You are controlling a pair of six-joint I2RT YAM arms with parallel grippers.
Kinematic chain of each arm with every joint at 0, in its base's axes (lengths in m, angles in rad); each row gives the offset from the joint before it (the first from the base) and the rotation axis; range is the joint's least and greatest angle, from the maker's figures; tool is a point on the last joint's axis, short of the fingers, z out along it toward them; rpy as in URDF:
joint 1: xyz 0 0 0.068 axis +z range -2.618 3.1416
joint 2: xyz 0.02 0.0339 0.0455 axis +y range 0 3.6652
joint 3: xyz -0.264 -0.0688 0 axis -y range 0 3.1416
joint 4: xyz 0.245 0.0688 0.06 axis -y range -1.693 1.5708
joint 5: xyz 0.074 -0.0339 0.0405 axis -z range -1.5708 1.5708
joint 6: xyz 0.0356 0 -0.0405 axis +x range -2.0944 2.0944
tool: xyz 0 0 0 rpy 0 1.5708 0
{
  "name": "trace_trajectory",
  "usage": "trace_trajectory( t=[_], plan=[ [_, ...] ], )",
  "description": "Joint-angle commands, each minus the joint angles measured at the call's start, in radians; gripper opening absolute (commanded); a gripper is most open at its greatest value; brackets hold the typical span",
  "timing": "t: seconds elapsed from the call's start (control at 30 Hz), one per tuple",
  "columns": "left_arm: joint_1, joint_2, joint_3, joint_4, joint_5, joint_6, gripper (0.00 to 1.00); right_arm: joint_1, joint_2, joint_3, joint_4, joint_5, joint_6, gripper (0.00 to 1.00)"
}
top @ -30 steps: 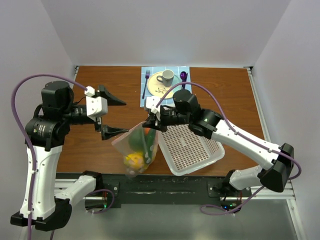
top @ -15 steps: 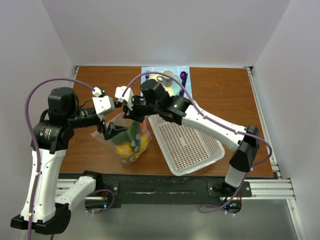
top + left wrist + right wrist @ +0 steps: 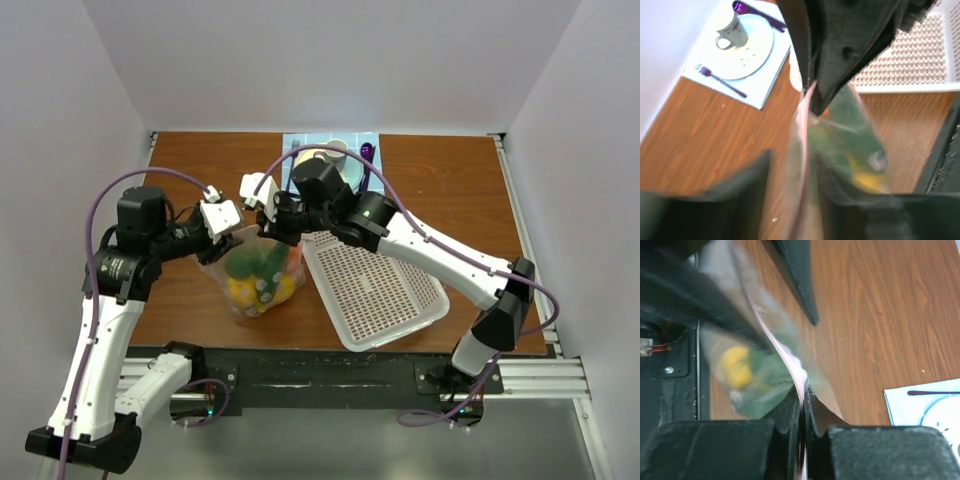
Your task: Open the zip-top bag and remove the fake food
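Left arm (image 3: pixel 98 340): we logged it raised, elbow bent, wrist turned inward toward the centre.
Left gripper (image 3: pixel 792 162): fingers blurred; we noted them standing apart.
Right arm (image 3: pixel 440 257): we logged it stretched across toward the left.
Right gripper (image 3: pixel 802 390): fingers pressed together, pinching the edge of the zip-top bag (image 3: pixel 255 280).

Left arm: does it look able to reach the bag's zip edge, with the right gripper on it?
Probably yes. The left gripper is open astride the edge of the zip-top bag; the right gripper, shut on that edge farther along, leaves this stretch free.
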Motion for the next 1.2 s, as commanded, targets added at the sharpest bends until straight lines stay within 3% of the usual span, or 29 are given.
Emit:
trace_trajectory(
  t=[0.0, 0.07, 0.1, 0.2, 0.23, 0.3, 0.47, 0.67, 0.83, 1.1, 1.17],
  plan=[
    [-0.003, 0.062, 0.046, 0.076, 0.101, -0.024, 0.24, 0.007, -0.073, -0.024, 0.095, -0.057, 0.035, 0.14],
    [-0.003, 0.084, 0.061, 0.084, 0.17, -0.038, 0.08, 0.006, -0.092, -0.067, 0.159, -0.045, 0.059, 0.3],
    [-0.003, 0.084, 0.055, 0.122, 0.204, -0.062, 0.0, 0.006, -0.138, -0.124, 0.237, -0.009, 0.076, 0.53],
    [-0.003, 0.084, 0.066, 0.11, 0.218, -0.067, 0.0, 0.004, -0.24, -0.21, 0.333, 0.111, 0.063, 0.64],
    [-0.003, 0.087, 0.072, 0.096, 0.221, -0.052, 0.0, 0.004, -0.27, -0.236, 0.362, 0.157, 0.05, 0.72],
    [-0.003, 0.086, 0.092, 0.047, 0.223, -0.02, 0.0, -0.009, -0.391, -0.343, 0.469, 0.283, 0.038, 0.99],
    [-0.003, 0.08, 0.136, -0.062, 0.223, 0.048, 0.0, -0.133, -0.618, -0.61, 0.603, 0.246, 0.157, 0.99],
    [-0.003, 0.107, 0.204, -0.142, 0.243, 0.079, 0.0, -0.141, -0.787, -0.874, 0.75, 0.153, 0.233, 0.97],
    [-0.003, 0.113, 0.224, -0.156, 0.256, 0.07, 0.0, -0.14, -0.78, -0.876, 0.712, -0.066, 0.24, 0.93],
    [-0.003, 0.107, 0.256, -0.208, 0.272, 0.079, 0.0, -0.141, -0.699, -0.801, 0.696, -0.083, 0.19, 0.9],
    [-0.003, 0.107, 0.256, -0.22, 0.287, 0.079, 0.0, -0.143, -0.682, -0.778, 0.684, -0.102, 0.178, 0.81]
  ],
)
